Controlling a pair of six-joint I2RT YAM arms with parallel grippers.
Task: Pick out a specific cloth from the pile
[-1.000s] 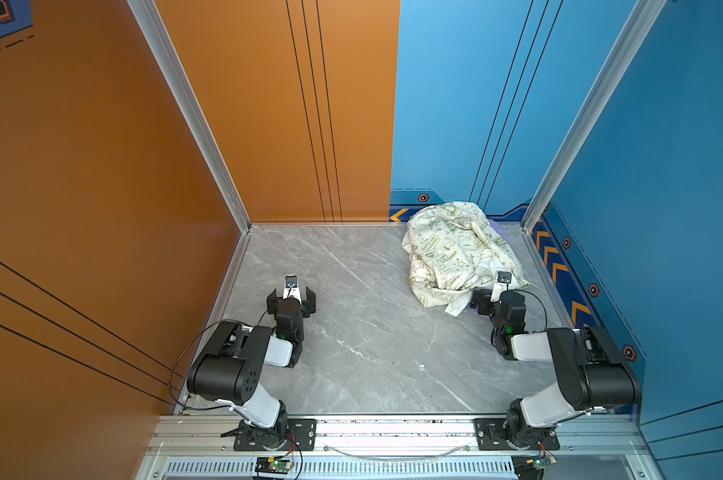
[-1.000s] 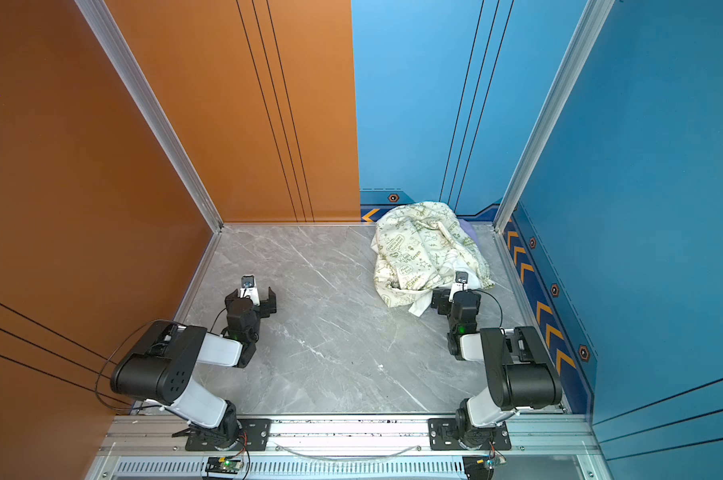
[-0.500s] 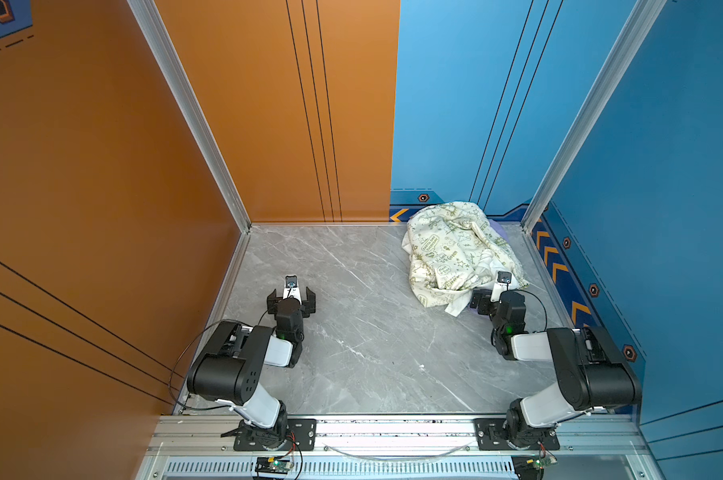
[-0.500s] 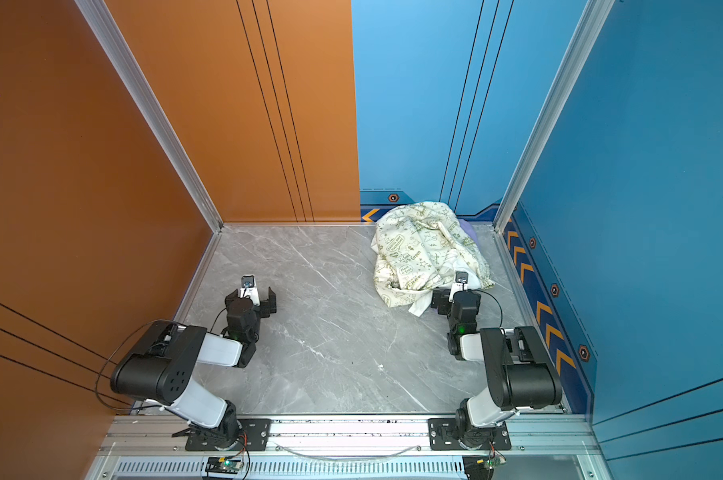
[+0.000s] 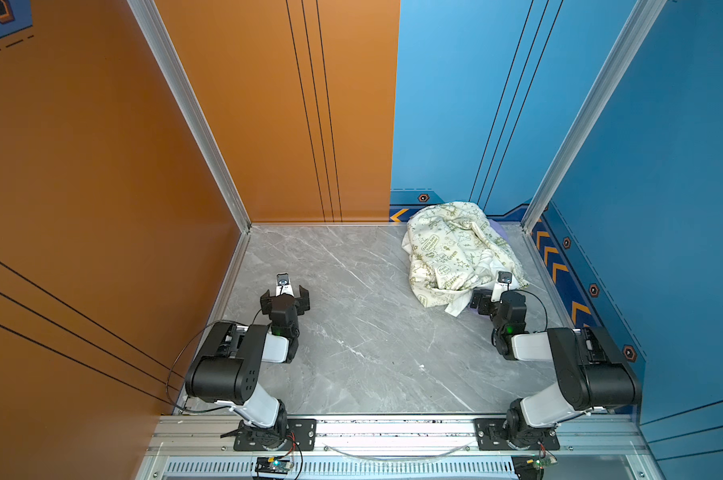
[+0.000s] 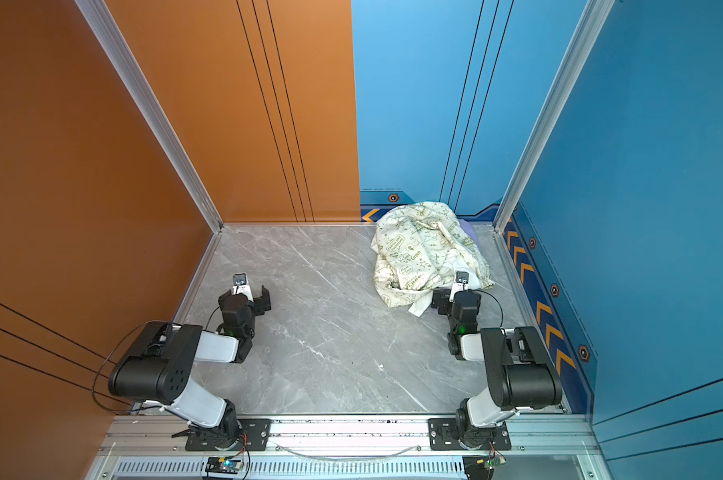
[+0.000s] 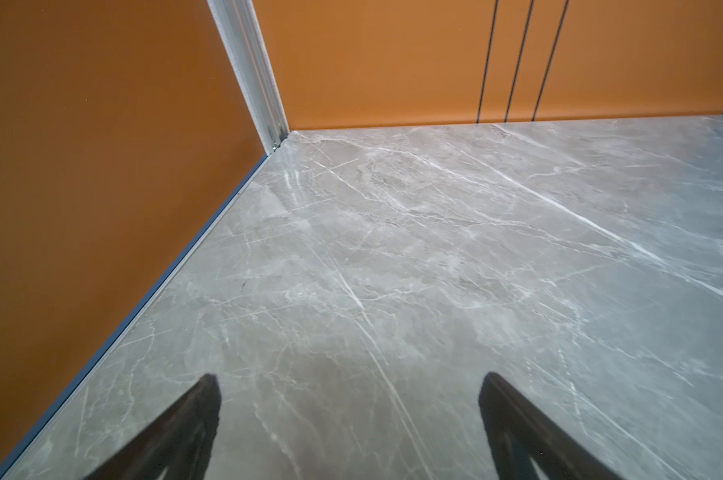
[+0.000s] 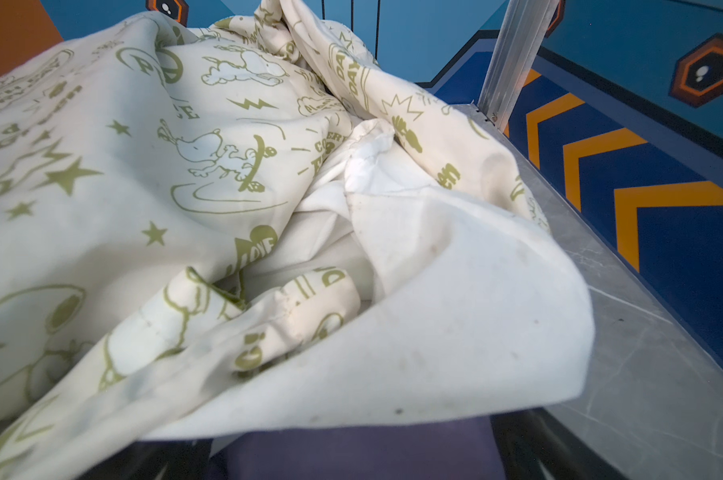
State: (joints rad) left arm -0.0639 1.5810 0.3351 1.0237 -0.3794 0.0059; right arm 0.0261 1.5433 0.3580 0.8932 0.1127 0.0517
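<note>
while the pile drapes over it, the cloth lies inside the open right hand, left hand open

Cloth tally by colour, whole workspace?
cream printed cloth: 1
plain white cloth: 1
lavender-purple cloth: 1, mostly buried under the other two
Total: 3
</note>
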